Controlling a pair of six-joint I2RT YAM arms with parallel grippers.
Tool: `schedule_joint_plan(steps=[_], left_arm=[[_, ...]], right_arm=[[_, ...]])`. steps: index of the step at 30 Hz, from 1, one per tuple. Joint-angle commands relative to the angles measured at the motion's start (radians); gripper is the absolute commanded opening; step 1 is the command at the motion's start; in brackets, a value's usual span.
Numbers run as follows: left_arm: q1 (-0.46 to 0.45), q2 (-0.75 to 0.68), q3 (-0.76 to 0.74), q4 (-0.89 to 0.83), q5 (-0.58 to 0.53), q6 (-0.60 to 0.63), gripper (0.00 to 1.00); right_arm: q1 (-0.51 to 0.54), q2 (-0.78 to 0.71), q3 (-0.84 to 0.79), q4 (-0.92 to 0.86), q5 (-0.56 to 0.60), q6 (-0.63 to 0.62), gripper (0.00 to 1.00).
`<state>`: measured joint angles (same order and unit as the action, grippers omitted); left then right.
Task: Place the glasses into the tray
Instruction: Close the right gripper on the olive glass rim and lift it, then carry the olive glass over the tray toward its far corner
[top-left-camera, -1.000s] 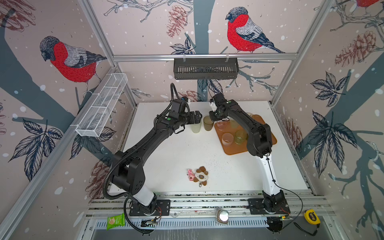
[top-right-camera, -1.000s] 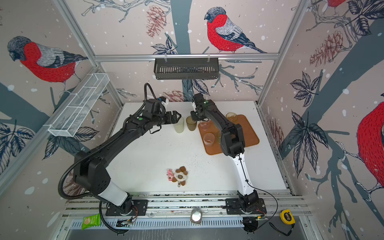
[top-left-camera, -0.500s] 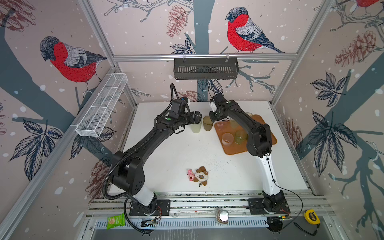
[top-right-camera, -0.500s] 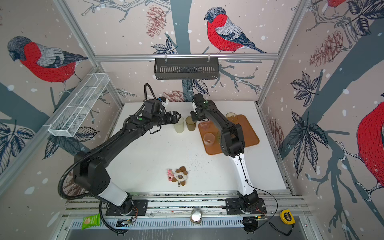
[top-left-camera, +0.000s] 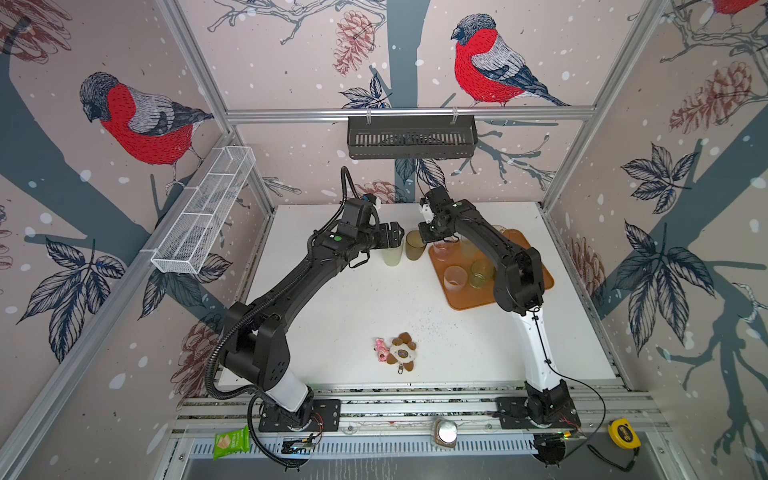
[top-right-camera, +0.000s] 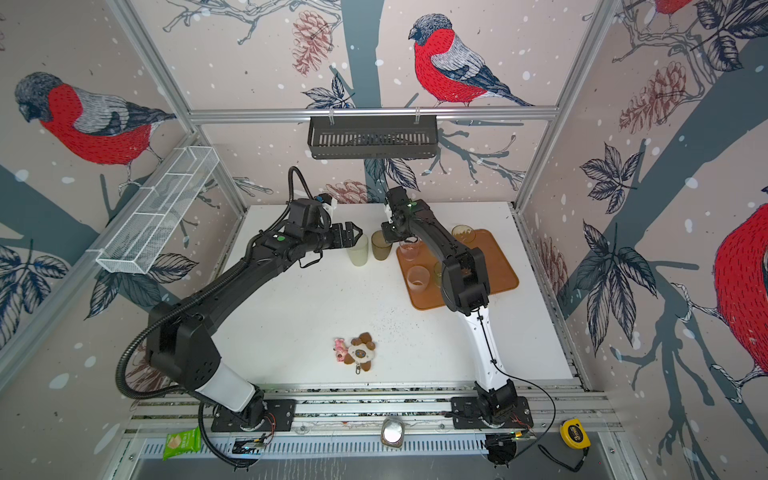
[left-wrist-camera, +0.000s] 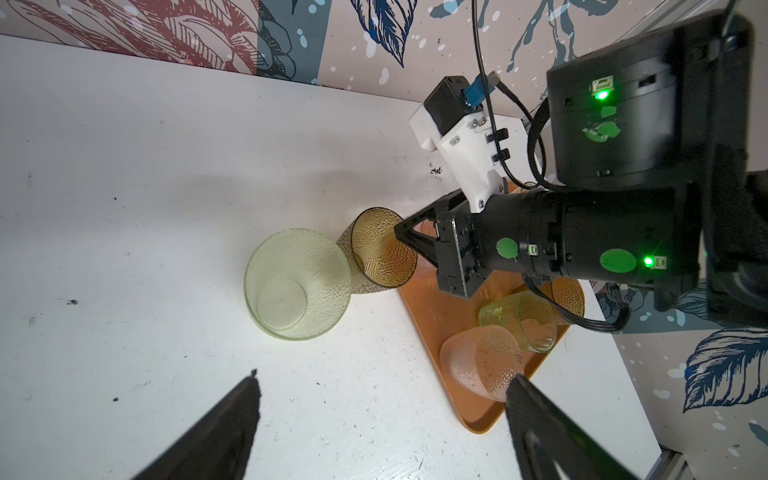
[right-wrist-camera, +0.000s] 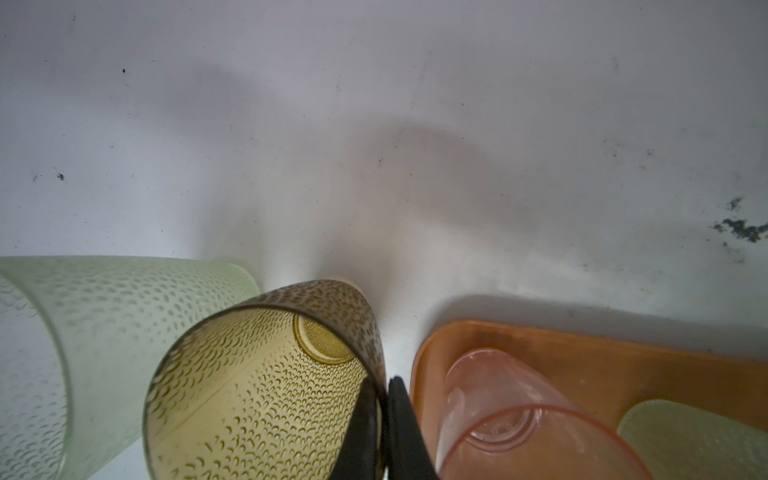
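A tall amber-brown glass (top-left-camera: 414, 245) (right-wrist-camera: 257, 395) stands on the white table just left of the orange tray (top-left-camera: 536, 282). My right gripper (right-wrist-camera: 384, 399) is shut on its wall, one finger inside the rim and one outside. Touching it on the left stands a tall pale green glass (top-left-camera: 392, 254) (left-wrist-camera: 297, 286). My left gripper (top-left-camera: 395, 237) (left-wrist-camera: 380, 382) hovers open over that glass, holding nothing. In the tray stand several glasses, among them a pink one (top-left-camera: 442, 249), a frosted one (top-left-camera: 454, 279) and a short green one (top-left-camera: 481, 274).
A small plush keychain (top-left-camera: 397, 351) lies near the table's front. A black slotted basket (top-left-camera: 411, 137) hangs on the back wall and a white mesh basket (top-left-camera: 203, 216) on the left wall. My right arm reaches over the tray.
My right gripper's jaws have closed onto the amber-brown glass's wall. Both arms have stayed almost where they were.
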<state>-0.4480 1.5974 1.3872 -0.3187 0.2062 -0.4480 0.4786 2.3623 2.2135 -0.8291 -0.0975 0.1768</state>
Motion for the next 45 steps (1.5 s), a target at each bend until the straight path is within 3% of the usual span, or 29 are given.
schedule_joint_plan(steps=[1, 10, 28, 45], left_arm=[[0.002, -0.007, -0.001, 0.039, 0.001, -0.004, 0.92], [0.002, -0.01, -0.014, 0.049, 0.012, 0.001, 0.92], [-0.007, -0.032, -0.048, 0.084, 0.027, 0.013, 0.93], [-0.013, -0.033, -0.07, 0.089, 0.042, 0.043, 0.93]], right_arm=[[-0.003, -0.024, 0.018, 0.01, 0.015, -0.011, 0.05], [-0.023, -0.073, 0.045, 0.019, -0.016, 0.0, 0.02], [-0.082, -0.274, 0.023, -0.021, 0.041, -0.01, 0.01], [-0.244, -0.451, -0.121, -0.077, 0.1, -0.063, 0.0]])
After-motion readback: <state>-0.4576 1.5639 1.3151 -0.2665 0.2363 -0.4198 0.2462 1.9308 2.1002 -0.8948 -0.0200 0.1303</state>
